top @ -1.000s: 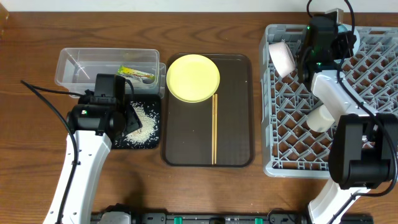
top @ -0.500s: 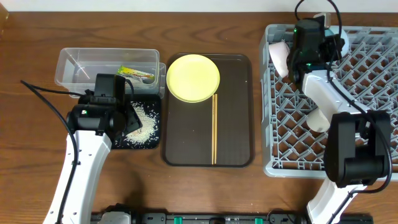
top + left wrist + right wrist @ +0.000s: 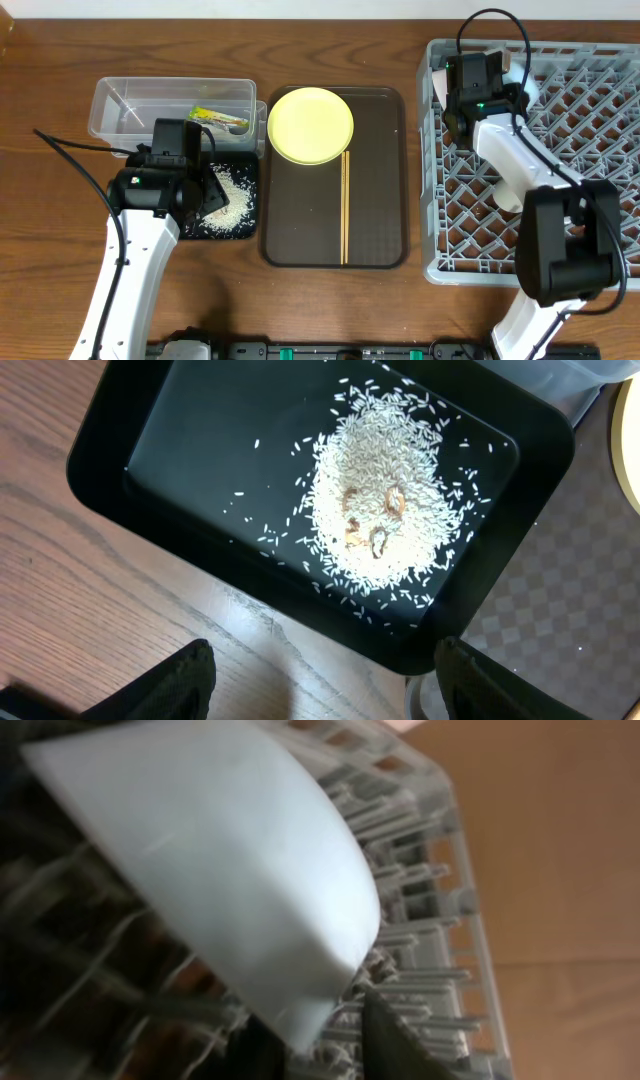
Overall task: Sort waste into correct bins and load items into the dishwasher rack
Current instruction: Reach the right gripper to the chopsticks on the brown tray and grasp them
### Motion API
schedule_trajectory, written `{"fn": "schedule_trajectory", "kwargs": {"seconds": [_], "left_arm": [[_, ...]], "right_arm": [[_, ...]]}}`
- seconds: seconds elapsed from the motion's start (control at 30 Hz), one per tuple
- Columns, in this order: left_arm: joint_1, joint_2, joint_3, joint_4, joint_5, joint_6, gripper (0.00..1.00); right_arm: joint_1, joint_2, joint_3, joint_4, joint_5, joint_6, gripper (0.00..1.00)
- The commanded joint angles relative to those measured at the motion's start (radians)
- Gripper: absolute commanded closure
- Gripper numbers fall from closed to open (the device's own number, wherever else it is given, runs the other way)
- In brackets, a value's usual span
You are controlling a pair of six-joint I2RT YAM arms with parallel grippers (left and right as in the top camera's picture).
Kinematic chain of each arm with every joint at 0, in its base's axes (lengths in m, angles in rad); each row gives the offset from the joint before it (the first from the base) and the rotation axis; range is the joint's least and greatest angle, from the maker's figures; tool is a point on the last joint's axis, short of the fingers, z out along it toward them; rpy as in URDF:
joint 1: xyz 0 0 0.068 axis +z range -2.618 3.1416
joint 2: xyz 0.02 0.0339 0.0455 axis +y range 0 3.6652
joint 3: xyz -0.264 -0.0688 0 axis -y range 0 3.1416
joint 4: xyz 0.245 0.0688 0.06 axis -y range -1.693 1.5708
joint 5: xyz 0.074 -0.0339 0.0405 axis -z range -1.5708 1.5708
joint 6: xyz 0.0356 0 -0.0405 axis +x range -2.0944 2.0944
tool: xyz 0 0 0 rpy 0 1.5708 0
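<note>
1. Your right gripper (image 3: 310,1045) is pinching the rim of the tilted light-blue bowl (image 3: 230,870) over the pegs of the dishwasher rack (image 3: 430,920), near its edge.
2. Your left gripper (image 3: 320,680) is hanging spread wide above the black tray (image 3: 180,420), which is holding rice grains (image 3: 385,510).
3. The snack wrapper (image 3: 215,117) is lying in the clear tub (image 3: 120,100), and its print is too small to read.

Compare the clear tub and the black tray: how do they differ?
The clear tub is see-through and deep-walled; the black tray is opaque and shallow. The clear tub holds a green-and-yellow wrapper; the black tray holds a heap of rice grains. Both are rectangular and sit next to each other, left of the brown serving tray.
</note>
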Motion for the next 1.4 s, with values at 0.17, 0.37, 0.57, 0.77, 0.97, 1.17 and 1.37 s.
{"fn": "schedule_trajectory", "kwargs": {"seconds": [0.17, 0.37, 0.57, 0.77, 0.97, 1.17, 1.37], "left_arm": [[0.005, -0.002, 0.002, -0.003, 0.003, -0.016, 0.27], [0.005, -0.002, 0.002, -0.002, 0.002, -0.016, 0.26], [0.005, -0.002, 0.002, -0.002, 0.003, -0.016, 0.26], [0.005, -0.002, 0.002, -0.002, 0.003, -0.016, 0.26], [0.005, -0.002, 0.002, -0.003, 0.003, -0.016, 0.26], [0.005, -0.002, 0.002, -0.003, 0.002, -0.016, 0.26], [0.005, -0.002, 0.002, -0.003, 0.003, -0.016, 0.26]], "right_arm": [[0.015, -0.294, 0.004, -0.122, -0.427, 0.137, 0.49], [0.087, -0.413, 0.004, -0.226, -0.937, 0.251, 0.52], [0.216, -0.380, 0.000, -0.357, -1.061, 0.357, 0.46], [0.360, -0.241, -0.005, -0.396, -1.059, 0.383, 0.49], [0.424, -0.092, -0.005, -0.413, -1.033, 0.519, 0.56], [0.446, 0.021, -0.005, -0.408, -1.004, 0.606, 0.56], [0.447, 0.074, -0.005, -0.399, -0.988, 0.612, 0.56]]}}
